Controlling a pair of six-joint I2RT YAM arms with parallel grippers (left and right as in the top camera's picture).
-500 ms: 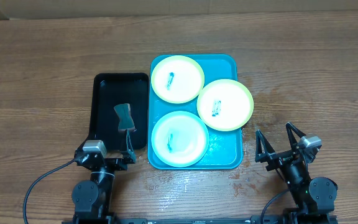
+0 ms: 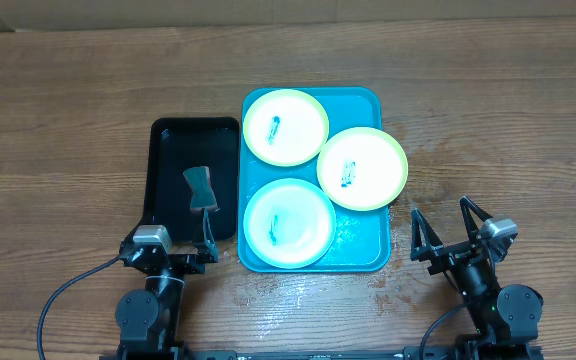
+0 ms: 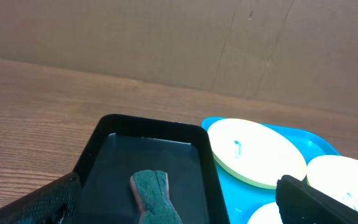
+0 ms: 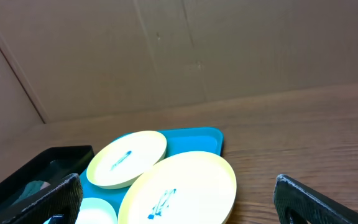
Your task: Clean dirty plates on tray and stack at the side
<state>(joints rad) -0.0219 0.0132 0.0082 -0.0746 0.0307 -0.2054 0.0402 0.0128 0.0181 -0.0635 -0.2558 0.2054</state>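
A turquoise tray [image 2: 360,252] holds three plates, each with a small dark-blue smear. A yellow-green plate [image 2: 285,126] is at the far end. A second yellow-green plate [image 2: 362,168] overhangs the tray's right rim. A pale cyan plate [image 2: 288,222] is at the near left. My left gripper [image 2: 190,245] is open and empty, at the near end of a black tub [image 2: 165,170]. My right gripper [image 2: 446,227] is open and empty, above the tabletop right of the tray. The plates also show in the left wrist view [image 3: 253,151] and the right wrist view [image 4: 182,186].
The black tub left of the tray holds a green sponge [image 2: 201,189], also in the left wrist view [image 3: 155,196]. Brown wood-grain tabletop [image 2: 498,130] lies bare right of the tray and far left. A cardboard wall [image 3: 166,37] stands behind the table.
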